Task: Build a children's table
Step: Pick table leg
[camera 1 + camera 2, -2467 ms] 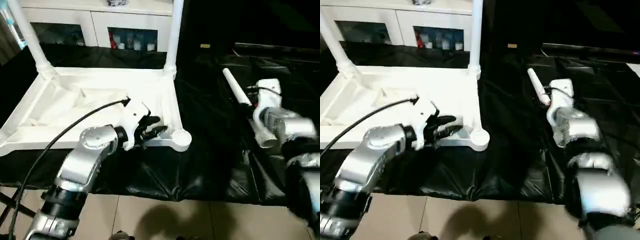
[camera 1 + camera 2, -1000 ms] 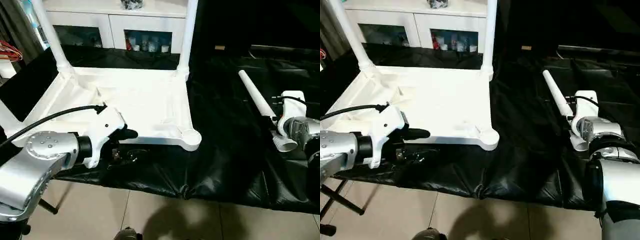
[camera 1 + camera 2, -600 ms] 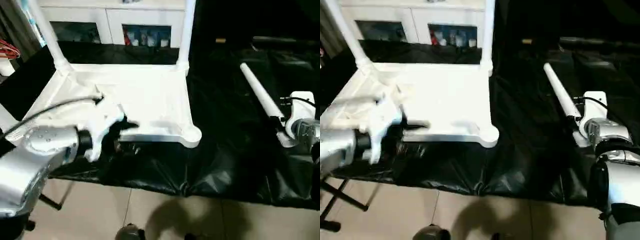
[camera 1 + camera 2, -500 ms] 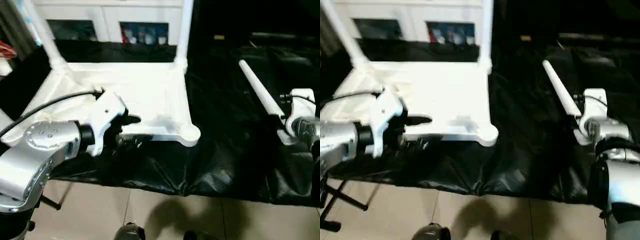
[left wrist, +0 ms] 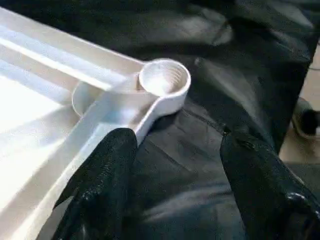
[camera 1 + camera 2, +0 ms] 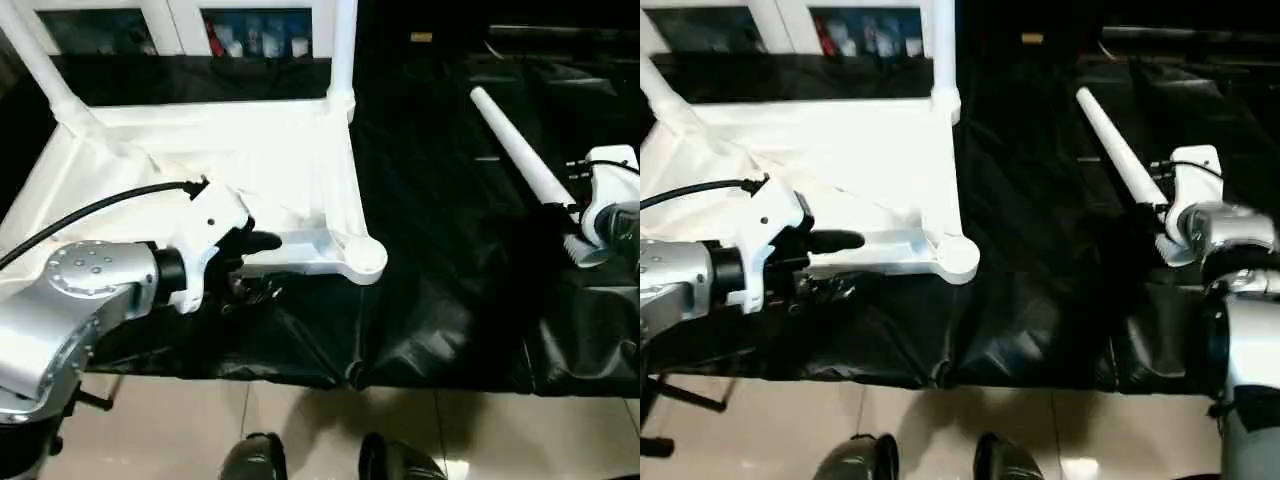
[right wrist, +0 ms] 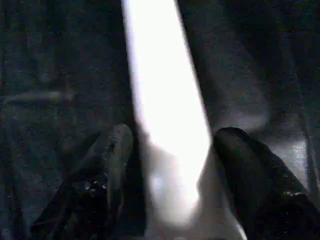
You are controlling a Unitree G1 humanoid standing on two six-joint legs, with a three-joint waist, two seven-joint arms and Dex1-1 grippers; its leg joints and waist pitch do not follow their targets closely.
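While black sheeting (image 6: 450, 290) underlies everything, shoes (image 6: 255, 462) show below the table (image 6: 250, 170).

- The upturned table top (image 6: 215, 165) filled the work surface from nine to twelve o'clock, its two fitted legs (image 6: 342, 45) standing as upright posts along the far edge.
- The empty corner socket (image 5: 164, 79) jutted toward six o'clock; its mouth stood unobstructed from above.
- The left gripper (image 5: 172, 170) straddled the near rim with its fingers apart, one finger (image 5: 107, 172) against the rim, the other over bare black cloth (image 6: 440, 300).
- Between the socket and the loose leg (image 6: 520, 150) at two o'clock lay a wide lane of crumpled cloth.
- The right gripper (image 7: 170, 165) had a finger on each side of that leg's thick end.
- Two shoes (image 6: 930, 460) stood on the floor at six o'clock.
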